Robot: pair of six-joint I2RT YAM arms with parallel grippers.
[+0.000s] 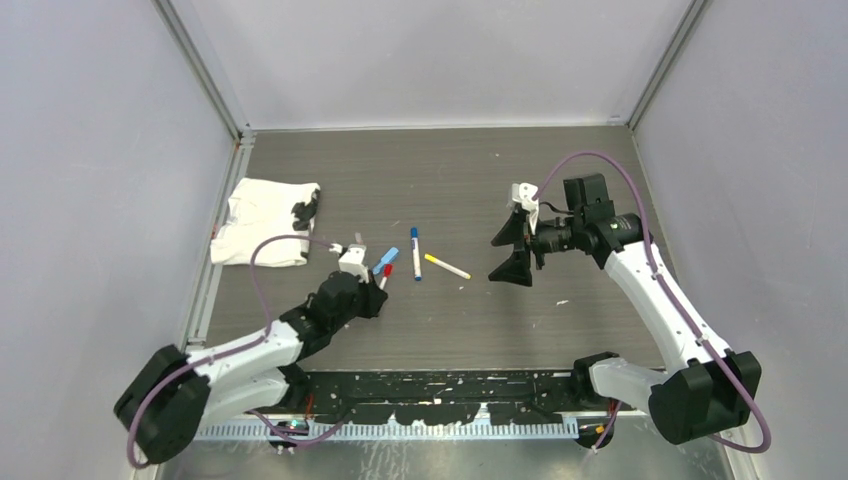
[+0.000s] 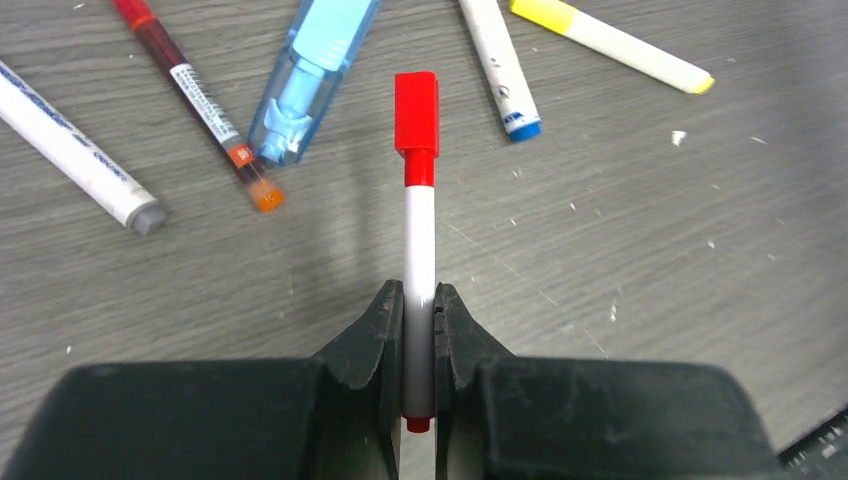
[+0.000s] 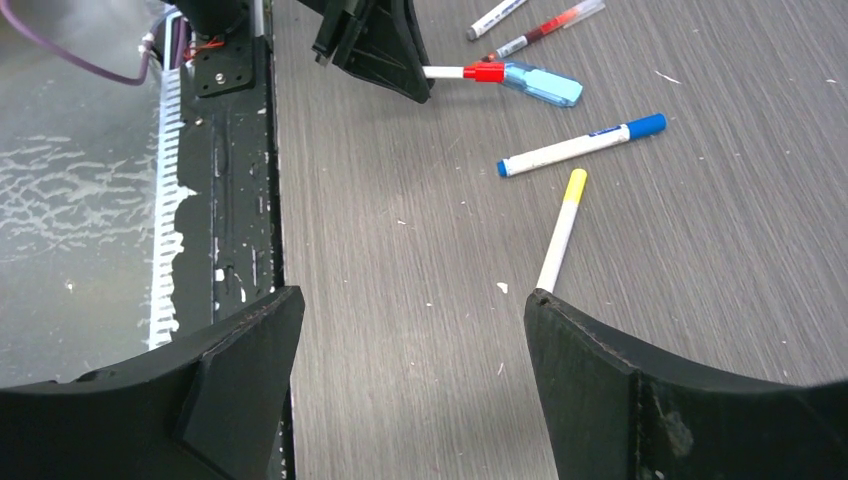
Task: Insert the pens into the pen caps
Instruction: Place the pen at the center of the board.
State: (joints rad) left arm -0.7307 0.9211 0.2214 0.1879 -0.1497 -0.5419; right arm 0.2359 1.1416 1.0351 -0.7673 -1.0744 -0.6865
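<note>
A dark grey, wood-grain table [image 1: 440,165] flecked with small white specks sits enclosed by a plain pale grey back wall [image 1: 430,60], left wall [image 1: 90,150] and right wall [image 1: 760,120], with slanting silver metal posts [image 1: 205,75] at the two far corners, all under soft, even light.

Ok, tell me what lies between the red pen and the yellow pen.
The blue pen lies between the red pen and the yellow pen; the top view shows it best.
</note>
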